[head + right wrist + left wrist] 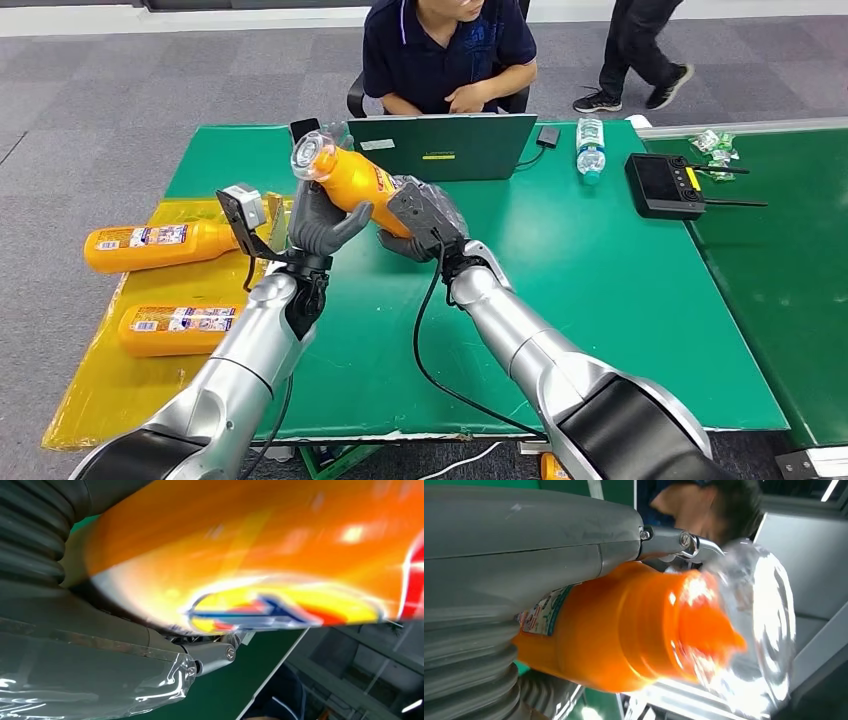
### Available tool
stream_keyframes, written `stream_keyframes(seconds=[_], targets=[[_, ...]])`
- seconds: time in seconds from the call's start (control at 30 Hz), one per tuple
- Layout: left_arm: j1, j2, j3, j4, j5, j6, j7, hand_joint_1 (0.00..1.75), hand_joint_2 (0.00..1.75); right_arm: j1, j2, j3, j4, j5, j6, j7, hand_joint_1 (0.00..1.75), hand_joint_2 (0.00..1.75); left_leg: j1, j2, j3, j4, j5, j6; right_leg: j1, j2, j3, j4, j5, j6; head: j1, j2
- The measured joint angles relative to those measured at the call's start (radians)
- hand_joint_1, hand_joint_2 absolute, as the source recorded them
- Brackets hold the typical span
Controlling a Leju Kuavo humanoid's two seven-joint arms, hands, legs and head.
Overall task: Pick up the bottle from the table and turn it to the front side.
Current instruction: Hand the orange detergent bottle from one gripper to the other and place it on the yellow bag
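Head view frames the decisive relation: the orange plastic bottle with a clear domed cap (345,178) is held in the air above the green table (600,300), off its surface, between both hands. Nearest, the left hand (318,228) is open beside the upper body just below the cap, fingers extended; beside it the right hand (425,222) is closed around the lower end, which it largely hides. The long axis is tilted, running from the base at the right hand up and away to the cap at the robot's left, toward the table's far edge. Printed label is seen in both wrist views, but which face is the front cannot be told. Any turn is judged to be about this axis, with one hand loosening while the other rolls. Further off, at the table's left edge, two more orange bottles (160,246) lie on a yellow sheet (100,390). At the far edge stands a dark open laptop (442,146).
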Motion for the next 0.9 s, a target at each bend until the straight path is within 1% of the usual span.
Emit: stream_keyframes(seconds=[0.4, 0.43, 0.53, 0.57, 0.9], targets=[[-0.010, -0.020, -0.019, 0.048, -0.010, -0.022, 0.000, 0.00, 1.75, -0.006, 0.007, -0.003, 0.004, 0.001, -0.004, 0.002, 1.75, 1.75, 0.000, 0.000, 0.000, 0.000, 0.000, 0.000, 0.000, 0.000, 0.000, 0.000, 0.000, 0.000, 0.000, 0.000], [-0.010, -0.021, -0.019, 0.053, -0.010, -0.022, 0.000, 0.26, 1.75, -0.008, 0.008, -0.003, 0.004, 0.001, -0.004, 0.004, 1.75, 1.75, 0.000, 0.000, 0.000, 0.000, 0.000, 0.000, 0.000, 0.000, 0.000, 0.000, 0.000, 0.000, 0.000, 0.000], [-0.012, -0.023, -0.019, 0.063, -0.010, -0.023, 0.000, 1.57, 1.75, -0.011, 0.011, -0.003, 0.004, 0.002, -0.003, 0.010, 1.75, 1.75, 0.000, 0.000, 0.000, 0.000, 0.000, 0.000, 0.000, 0.000, 0.000, 0.000, 0.000, 0.000, 0.000, 0.000], [-0.012, -0.023, -0.019, 0.066, -0.010, -0.023, 0.000, 1.75, 1.75, -0.012, 0.012, -0.003, 0.004, 0.001, -0.003, 0.012, 1.75, 1.75, 0.000, 0.000, 0.000, 0.000, 0.000, 0.000, 0.000, 0.000, 0.000, 0.000, 0.000, 0.000, 0.000, 0.000], [-0.023, -0.023, -0.019, 0.087, 0.008, -0.008, 0.000, 1.75, 1.75, -0.014, 0.013, -0.005, 0.004, 0.003, 0.000, 0.017, 1.75, 1.75, 0.000, 0.000, 0.000, 0.000, 0.000, 0.000, 0.000, 0.000, 0.000, 0.000, 0.000, 0.000, 0.000, 0.000]])
